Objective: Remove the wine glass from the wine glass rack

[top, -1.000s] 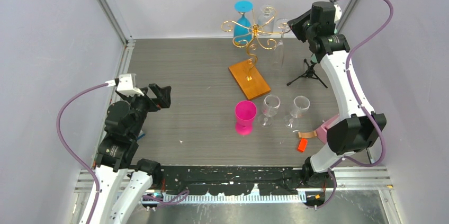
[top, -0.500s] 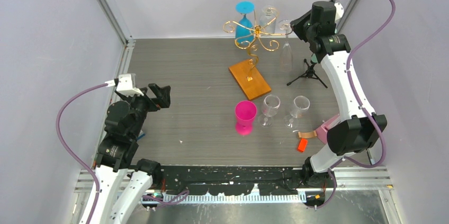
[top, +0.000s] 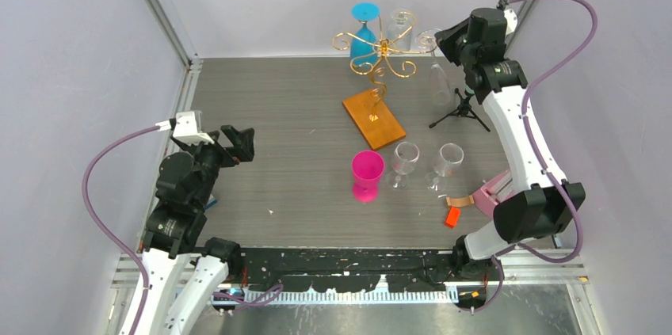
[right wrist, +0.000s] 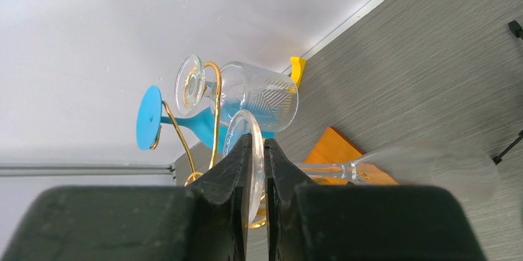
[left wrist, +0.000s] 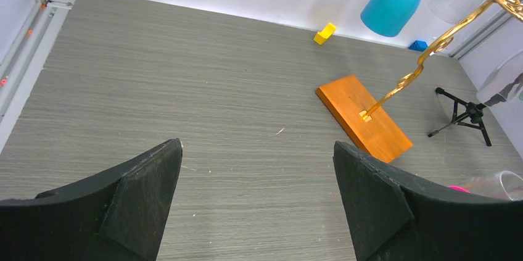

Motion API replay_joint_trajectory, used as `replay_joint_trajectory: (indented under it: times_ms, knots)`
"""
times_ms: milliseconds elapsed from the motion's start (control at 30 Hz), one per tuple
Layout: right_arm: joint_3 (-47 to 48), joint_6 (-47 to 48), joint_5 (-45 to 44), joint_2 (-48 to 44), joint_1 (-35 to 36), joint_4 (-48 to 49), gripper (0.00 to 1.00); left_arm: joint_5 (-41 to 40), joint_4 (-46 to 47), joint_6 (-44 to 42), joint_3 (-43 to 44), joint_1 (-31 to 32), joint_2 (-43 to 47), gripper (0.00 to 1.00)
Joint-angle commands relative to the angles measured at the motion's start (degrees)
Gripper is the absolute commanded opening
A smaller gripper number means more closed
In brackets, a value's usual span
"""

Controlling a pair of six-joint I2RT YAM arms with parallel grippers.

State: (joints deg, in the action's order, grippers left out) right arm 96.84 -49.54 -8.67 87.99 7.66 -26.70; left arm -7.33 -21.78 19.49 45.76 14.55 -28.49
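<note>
the right tool (right wrist: 258, 140) is clamped on the round foot of a clear wine glass (right wrist: 425, 171), its two black fingers (right wrist: 228, 181) pressing the disc from either side. in the overhead view this is in the upper right of the frame. the glass hangs there bowl-down and slightly tilted, just to the right of the rack (top: 379, 50). the foot lies close beside the rack's right-hand gold curl; whether it touches the wire cannot be told.

the rack's wavy gold stem runs down to an orange-brown wooden base (top: 373, 117), which lies on the grey desk (top: 277, 113) near the centre of the frame. a blue glass (top: 364, 34) and a clear patterned glass (top: 400, 22) hang upside down from the rack's curls at the top centre. a small black tripod (top: 462, 109) stands on the desk just below the held glass.

lower in the middle of the frame a pink glass (top: 367, 173) stands upright, with two clear glasses (top: 405, 161) to its right, all on the desk.

the left tool (top: 238, 141) is at the left of the frame, its fingers wide apart, over the desk and well apart from the rack.
</note>
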Motion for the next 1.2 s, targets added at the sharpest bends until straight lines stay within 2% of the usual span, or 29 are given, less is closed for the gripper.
replay_joint_trajectory:
  times_ms: [0,167,400,567,1167]
  knots:
    - [-3.2,-2.9,-0.1,-6.0,0.1,5.2,0.0,-1.1,0.5,0.3,0.2,0.0,0.6,0.96]
    - [-6.9,-5.7,0.5,-9.7,0.1,7.6,0.0,-1.1,0.5,0.5,0.2,0.0,0.5,0.96]
    - [-8.9,-9.0,4.8,-10.3,0.1,10.0,0.0,-1.1,0.5,0.6,0.2,0.0,0.7,0.96]
    - [-9.5,-10.8,7.7,-8.7,0.1,14.2,0.0,-1.2,0.5,0.5,0.3,0.0,0.7,0.96]
    - [-6.4,-9.3,7.9,-1.7,0.1,24.4,0.0,-1.8,0.4,0.0,0.5,0.0,0.4,0.96]
